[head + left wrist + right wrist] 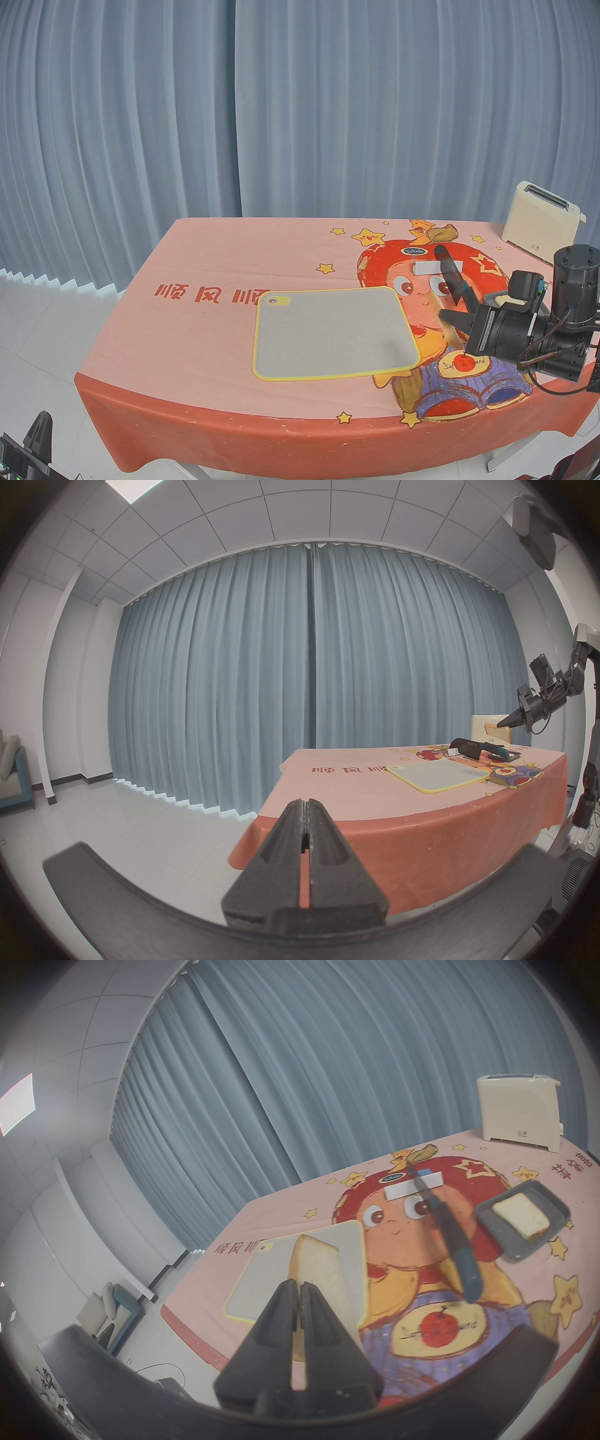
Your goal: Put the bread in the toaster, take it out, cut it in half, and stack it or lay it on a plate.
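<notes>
Right hand (299,1285): fingers clamped on one end of a bread slice (320,1266), held above the surface (206,262) just right of the cutting board (331,331). The slice's long axis runs out past the fingertips, toward the board. Left hand (304,805): fingers together, holding nothing, off the surface's near left corner.

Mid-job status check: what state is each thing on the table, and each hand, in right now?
Right hand: shut on held slice.
Held slice: lifted above the tablecloth.
Left hand: shut, empty, off the table.
Toaster: upright, no bread showing in its slot.
Cutting board: lying flat.
Knife: lying ungripped.
Grey tray: holds tray slice.
</notes>
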